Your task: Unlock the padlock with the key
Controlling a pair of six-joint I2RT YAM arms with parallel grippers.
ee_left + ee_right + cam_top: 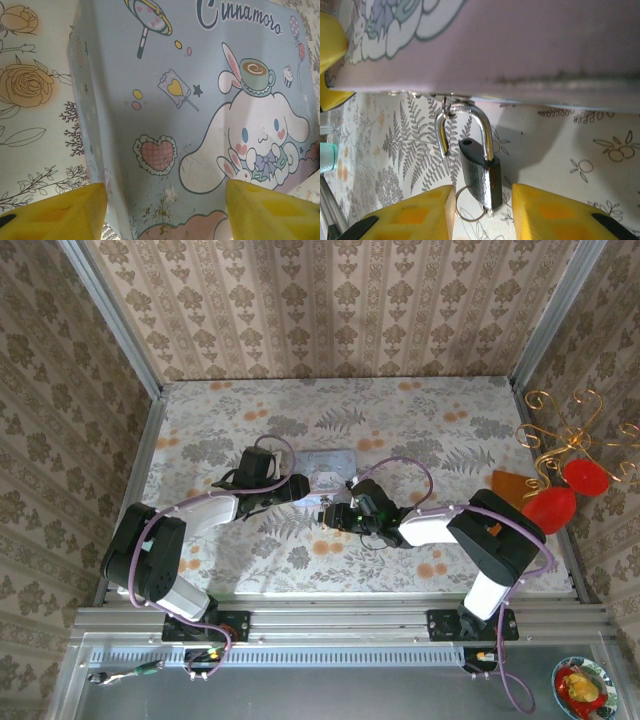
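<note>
R gripper (482,190) spread astride padlock (481,175) | shackle open, hooked on tin (150,100) edge | L gripper (165,187) spread over tin lid

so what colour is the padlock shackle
Shiny silver. The padlock shackle shows best in the right wrist view.

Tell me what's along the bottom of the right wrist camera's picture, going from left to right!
yellow fingertip → padlock → other yellow fingertip
</note>
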